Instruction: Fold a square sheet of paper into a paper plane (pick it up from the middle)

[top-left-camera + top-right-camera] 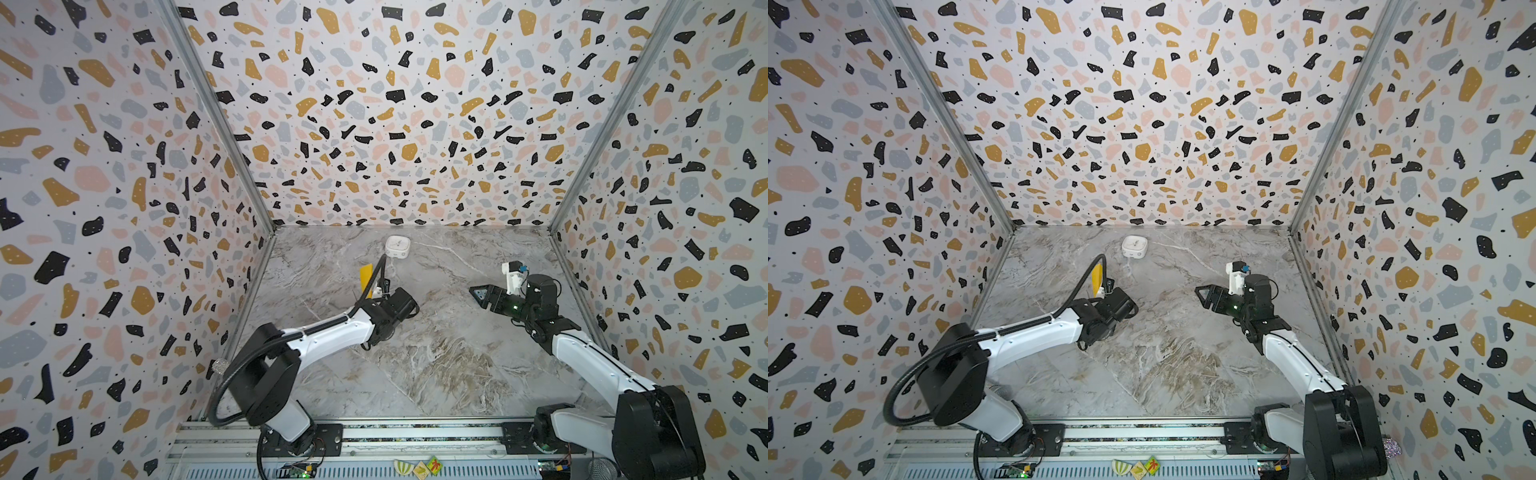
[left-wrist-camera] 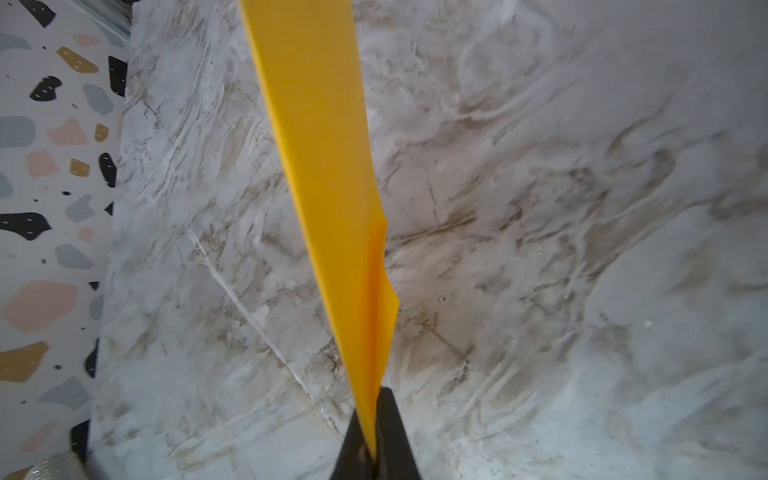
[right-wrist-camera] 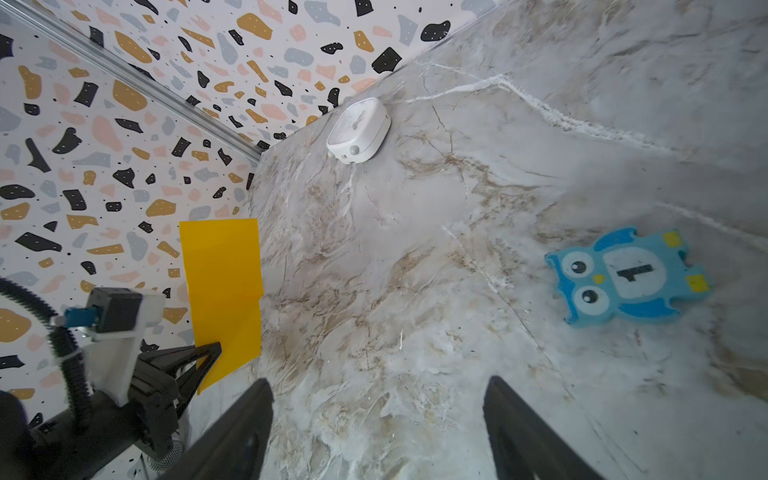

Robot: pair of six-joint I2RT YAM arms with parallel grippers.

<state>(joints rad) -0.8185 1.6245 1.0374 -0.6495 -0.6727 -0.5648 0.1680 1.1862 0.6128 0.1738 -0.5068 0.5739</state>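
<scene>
The square sheet of paper is bright yellow-orange and folded over on itself into an upright rectangle. It is held off the marble table on the left, in both top views. My left gripper is shut on its lower corner, also seen from the right wrist. In the left wrist view the paper runs away from the jaws as a narrow doubled strip. My right gripper stands open and empty over the table on the right, apart from the paper. No paper plane is in view.
A white rounded box sits near the back wall. A flat blue owl piece lies on the table beyond my right gripper. Patterned walls close in the left, right and back sides. Small tiles lie on the front rail.
</scene>
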